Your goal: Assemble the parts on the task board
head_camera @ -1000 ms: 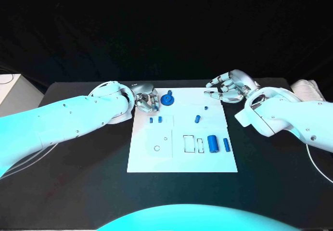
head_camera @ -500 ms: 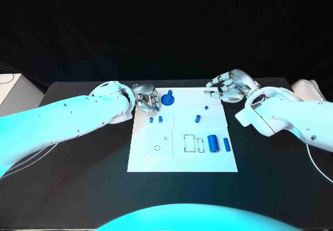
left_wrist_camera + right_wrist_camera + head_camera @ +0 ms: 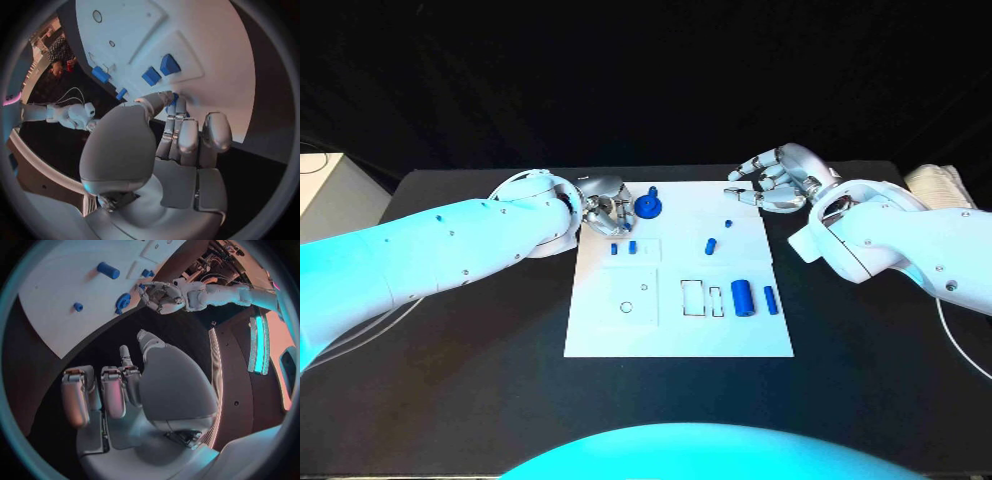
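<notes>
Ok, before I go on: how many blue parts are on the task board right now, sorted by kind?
Round blue part, next to the left hand: 1
Small blue blocks: 2
Blue cylinders: 3
Tiny blue piece: 1
Total: 7
</notes>
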Robot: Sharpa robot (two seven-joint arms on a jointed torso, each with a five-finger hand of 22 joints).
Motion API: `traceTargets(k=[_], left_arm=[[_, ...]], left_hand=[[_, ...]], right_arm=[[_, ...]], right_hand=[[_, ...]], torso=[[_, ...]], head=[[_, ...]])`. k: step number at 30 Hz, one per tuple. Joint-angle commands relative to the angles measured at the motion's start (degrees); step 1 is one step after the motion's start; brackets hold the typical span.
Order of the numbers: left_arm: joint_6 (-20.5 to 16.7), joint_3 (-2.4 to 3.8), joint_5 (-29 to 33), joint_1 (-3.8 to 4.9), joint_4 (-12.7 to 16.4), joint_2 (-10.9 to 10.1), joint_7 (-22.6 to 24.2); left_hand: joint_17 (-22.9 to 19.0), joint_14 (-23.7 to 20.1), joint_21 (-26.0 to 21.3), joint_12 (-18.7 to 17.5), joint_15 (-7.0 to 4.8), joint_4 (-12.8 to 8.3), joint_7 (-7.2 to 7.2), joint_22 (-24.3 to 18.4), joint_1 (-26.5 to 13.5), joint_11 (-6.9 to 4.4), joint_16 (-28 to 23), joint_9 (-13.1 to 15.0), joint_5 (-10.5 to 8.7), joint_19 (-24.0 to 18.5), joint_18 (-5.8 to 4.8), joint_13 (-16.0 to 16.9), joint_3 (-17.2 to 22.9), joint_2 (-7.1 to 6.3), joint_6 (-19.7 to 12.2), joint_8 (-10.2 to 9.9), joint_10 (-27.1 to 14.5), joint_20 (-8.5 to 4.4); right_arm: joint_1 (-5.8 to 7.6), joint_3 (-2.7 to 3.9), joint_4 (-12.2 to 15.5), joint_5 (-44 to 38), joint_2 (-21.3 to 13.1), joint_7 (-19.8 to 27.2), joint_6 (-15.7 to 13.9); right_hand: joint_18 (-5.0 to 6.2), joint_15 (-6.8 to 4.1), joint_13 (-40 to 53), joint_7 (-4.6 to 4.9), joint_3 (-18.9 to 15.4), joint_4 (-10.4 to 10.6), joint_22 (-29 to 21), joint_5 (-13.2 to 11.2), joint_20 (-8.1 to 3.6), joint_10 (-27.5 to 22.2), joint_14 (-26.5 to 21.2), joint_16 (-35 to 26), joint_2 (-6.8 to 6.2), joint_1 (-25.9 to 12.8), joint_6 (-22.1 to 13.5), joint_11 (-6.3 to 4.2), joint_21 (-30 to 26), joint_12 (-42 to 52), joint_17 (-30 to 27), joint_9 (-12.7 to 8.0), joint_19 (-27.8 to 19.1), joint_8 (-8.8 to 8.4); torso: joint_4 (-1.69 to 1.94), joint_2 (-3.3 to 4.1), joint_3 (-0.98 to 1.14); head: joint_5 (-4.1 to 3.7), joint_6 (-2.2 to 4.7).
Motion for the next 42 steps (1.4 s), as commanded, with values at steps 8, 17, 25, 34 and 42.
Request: traceTargets(k=[8, 17, 25, 34, 42], left_arm=[[2.5, -0.35, -0.4, -0.29, -0.3, 0.5, -0.6], [3.4, -0.39, -0.8, -0.32, -0.6, 0.5, -1.0], [1.8, -0.39, -0.9, -0.45, -0.5, 0.3, 0.4], [0.3, -0.38, -0.7, -0.51, -0.3, 0.2, 0.7], [-0.6, -0.37, -0.3, -0.54, -0.2, 0.0, 0.7]], left_hand=[[-0.1, 0.2, 0.1, -0.3, -0.38, -0.2, -0.09, -0.2, -0.4, -0.09, 0.0, 0.1, -0.29, 0.0, -0.88, 0.1, -0.3, 0.25, 0.7, -0.1, 0.8, -0.17], [-0.5, 0.0, 0.0, -0.6, -0.38, -0.3, -0.05, -0.5, -0.4, -0.02, -0.1, 0.1, -0.26, -0.3, -0.79, 0.1, -0.3, 0.18, 0.5, -0.4, 0.8, -0.22], [-1.9, -0.9, -0.9, -1.6, -0.06, -0.8, 0.28, -2.2, -0.6, 0.38, -0.7, -0.1, -0.01, -1.8, -0.44, 0.0, -0.3, -0.15, -0.3, -1.5, 0.2, -0.10], [-1.6, -0.9, -1.0, -2.1, 0.13, -0.9, 0.56, -2.2, -0.7, 0.60, -0.6, -0.3, 0.05, -1.9, -0.45, 0.1, -0.2, -0.25, -1.3, -2.4, 0.2, 0.04], [-1.3, -0.7, -0.8, -2.4, 0.26, -1.2, 0.87, -1.9, -0.8, 0.73, -0.4, -0.7, 0.14, -1.7, -0.50, 0.3, 0.0, -0.35, -2.5, -3.7, 0.3, 0.17]], right_arm=[[-0.03, 0.02, 0.0, -0.2, 0.0, 0.3, 0.6], [-0.03, 0.02, 0.0, -0.2, 0.0, 0.3, 0.6], [-0.03, 0.02, -0.1, -0.2, 0.0, 0.3, 0.6], [-0.03, 0.02, -0.1, -0.2, 0.0, 0.0, 1.0], [-0.03, 0.02, 0.0, -0.2, 0.0, -0.2, 1.3]], right_hand=[[-0.42, 0.23, 11.1, -0.14, 0.5, 0.0, 14.1, 0.2, -0.06, 1.9, 5.1, -0.3, 0.03, -0.7, 0.1, 0.15, -0.1, 0.0, 11.8, -0.1, 5.3, 0.37], [-0.42, 0.23, 11.1, -0.14, 0.5, 0.0, 14.1, 0.2, -0.06, 1.9, 5.1, -0.3, 0.03, -0.7, 0.1, 0.15, -0.1, 0.0, 11.8, -0.1, 5.3, 0.37], [-0.42, 0.23, 11.1, -0.14, 0.5, 0.0, 14.1, 0.2, -0.06, 1.9, 5.1, -0.3, 0.03, -0.7, 0.1, 0.15, -0.1, 0.0, 11.8, -0.1, 5.3, 0.37], [-0.41, 0.23, 10.9, -0.14, 0.5, 0.0, 14.0, 0.2, -0.07, 1.8, 5.1, -0.3, -0.03, -0.8, 0.0, 0.15, -0.1, -0.2, 11.7, -0.2, 5.3, 0.37], [-0.41, 0.23, 10.9, -0.14, 0.5, 0.0, 14.0, 0.2, -0.07, 1.8, 5.1, -0.3, -0.03, -0.8, 0.0, 0.15, -0.1, -0.2, 11.7, -0.2, 5.3, 0.37]], torso=[[0.02, -0.01, 0.03], [0.02, -0.05, -0.01], [0.05, -0.02, -0.06], [0.06, -0.01, -0.03], [0.07, 0.01, -0.01]], head=[[-0.16, -0.26], [-0.15, -0.26], [-0.17, -0.24], [-0.14, -0.34], [-0.08, -0.32]])
